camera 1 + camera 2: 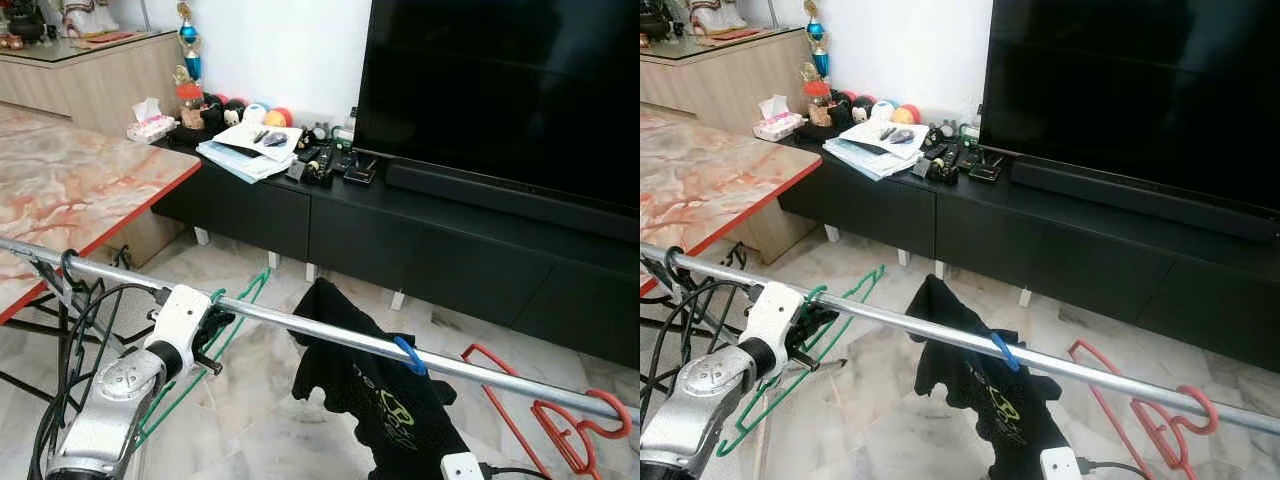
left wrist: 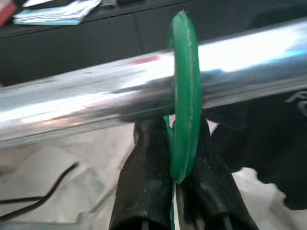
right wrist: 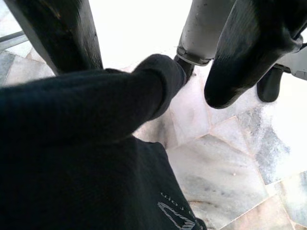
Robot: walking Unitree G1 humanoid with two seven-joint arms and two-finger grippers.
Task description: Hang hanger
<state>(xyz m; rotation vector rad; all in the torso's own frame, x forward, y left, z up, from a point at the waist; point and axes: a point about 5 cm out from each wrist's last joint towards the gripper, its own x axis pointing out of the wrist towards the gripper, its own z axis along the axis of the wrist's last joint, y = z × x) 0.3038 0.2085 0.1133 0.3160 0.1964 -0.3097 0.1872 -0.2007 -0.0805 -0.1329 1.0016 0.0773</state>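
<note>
A green hanger [image 1: 232,318] has its hook [image 2: 186,96] over the silver rail [image 1: 320,328] that crosses in front of me. My left gripper [image 2: 175,165] sits just under the rail and is shut on the hook's stem. Further right on the rail, a black T-shirt [image 1: 385,400] hangs from a blue hook [image 1: 408,355]. A red hanger [image 1: 560,425] hangs near the rail's right end. My right gripper [image 3: 144,48] is open, with the black shirt's sleeve [image 3: 96,96] lying between its fingers [image 3: 240,57].
A marble-topped table [image 1: 60,190] stands to the left, with black cables [image 1: 70,330] below its edge. Behind the rail, a low black cabinet [image 1: 420,240] carries a large TV [image 1: 500,90], papers [image 1: 245,150] and small items. The floor is pale marble.
</note>
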